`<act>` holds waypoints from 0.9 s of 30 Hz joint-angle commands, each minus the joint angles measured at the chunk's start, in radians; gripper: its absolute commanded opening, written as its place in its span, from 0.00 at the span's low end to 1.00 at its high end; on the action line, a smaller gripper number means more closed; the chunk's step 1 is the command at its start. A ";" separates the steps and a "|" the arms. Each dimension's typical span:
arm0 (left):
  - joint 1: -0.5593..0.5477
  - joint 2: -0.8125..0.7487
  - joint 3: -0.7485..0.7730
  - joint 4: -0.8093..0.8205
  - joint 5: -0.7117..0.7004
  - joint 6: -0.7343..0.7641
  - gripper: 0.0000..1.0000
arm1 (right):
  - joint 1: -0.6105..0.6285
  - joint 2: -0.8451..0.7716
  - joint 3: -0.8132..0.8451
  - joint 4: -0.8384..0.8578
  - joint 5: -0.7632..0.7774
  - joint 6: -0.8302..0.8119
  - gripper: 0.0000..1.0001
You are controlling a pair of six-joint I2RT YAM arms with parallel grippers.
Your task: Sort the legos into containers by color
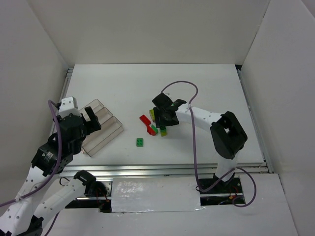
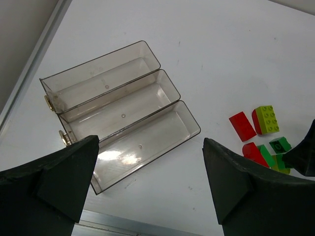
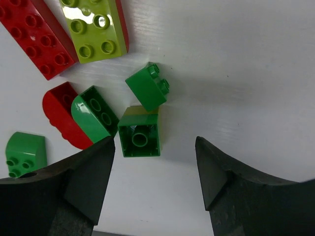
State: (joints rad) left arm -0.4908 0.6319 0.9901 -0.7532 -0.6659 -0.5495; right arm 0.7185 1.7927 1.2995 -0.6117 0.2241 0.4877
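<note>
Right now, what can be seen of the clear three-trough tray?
The tray is clear, faintly smoky plastic: three long narrow troughs joined side by side, ends stepped, with two tan fittings at one end. All three troughs are empty. It lies flat and diagonal at the left of the white table. The open left end effector hangs above it; it is not touching the tray.

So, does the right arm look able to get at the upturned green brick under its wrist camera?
Probably yes. The right arm hangs right above it with its jaws open, and the upturned green brick lies in the gap between them, uncovered. A small green brick close beside it might get nudged.
</note>
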 commanded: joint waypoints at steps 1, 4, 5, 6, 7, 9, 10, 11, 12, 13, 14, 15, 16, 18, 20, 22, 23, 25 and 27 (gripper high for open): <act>0.012 0.018 -0.004 0.057 0.037 0.025 0.99 | 0.010 0.029 0.055 0.039 -0.002 -0.020 0.71; 0.026 0.032 -0.004 0.063 0.063 0.034 0.99 | 0.013 0.039 0.032 0.061 -0.005 -0.017 0.69; 0.031 0.037 -0.004 0.066 0.071 0.039 0.99 | 0.013 0.042 0.029 0.066 0.003 -0.017 0.67; 0.041 0.038 -0.005 0.068 0.078 0.040 1.00 | 0.013 0.043 0.027 0.067 0.004 -0.018 0.62; 0.046 0.041 -0.004 0.072 0.095 0.045 0.99 | 0.013 0.045 0.021 0.075 0.003 -0.021 0.60; 0.060 0.043 -0.005 0.078 0.110 0.051 1.00 | 0.013 0.048 0.012 0.089 -0.003 -0.027 0.59; 0.063 0.045 -0.005 0.078 0.117 0.052 0.99 | 0.013 0.056 0.008 0.096 -0.005 -0.029 0.58; 0.066 0.046 -0.005 0.081 0.126 0.056 0.99 | 0.013 0.060 0.009 0.099 -0.008 -0.029 0.56; 0.069 0.046 -0.007 0.081 0.129 0.056 0.99 | 0.015 0.065 0.011 0.102 -0.018 -0.032 0.55; 0.070 0.045 -0.007 0.083 0.130 0.057 0.99 | 0.013 0.069 0.009 0.105 -0.020 -0.031 0.54; 0.070 0.046 -0.008 0.083 0.132 0.057 0.99 | 0.013 0.068 0.009 0.113 -0.022 -0.031 0.54; 0.070 0.046 -0.010 0.083 0.134 0.057 1.00 | 0.013 0.066 0.004 0.118 -0.028 -0.031 0.54; 0.070 0.046 -0.008 0.084 0.134 0.059 0.99 | 0.013 0.063 0.003 0.121 -0.032 -0.029 0.54; 0.072 0.046 -0.011 0.086 0.138 0.060 1.00 | 0.015 0.069 0.006 0.119 -0.042 -0.026 0.55; 0.072 0.048 -0.011 0.086 0.138 0.060 1.00 | 0.013 0.073 0.004 0.116 -0.037 -0.018 0.55; 0.072 0.049 -0.010 0.084 0.141 0.060 0.99 | 0.013 0.079 0.003 0.110 -0.032 -0.014 0.55; 0.074 0.049 -0.010 0.086 0.141 0.060 0.99 | 0.015 0.082 0.004 0.102 -0.031 -0.012 0.54; 0.072 0.048 -0.011 0.084 0.141 0.062 1.00 | 0.016 0.080 0.003 0.093 -0.016 -0.005 0.48; 0.074 0.049 -0.011 0.086 0.143 0.062 1.00 | 0.015 0.067 -0.008 0.092 0.000 0.000 0.42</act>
State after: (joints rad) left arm -0.4255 0.6785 0.9871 -0.7235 -0.5331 -0.5003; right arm 0.7223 1.8561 1.3010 -0.5316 0.1967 0.4770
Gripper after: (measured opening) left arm 0.994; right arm 0.439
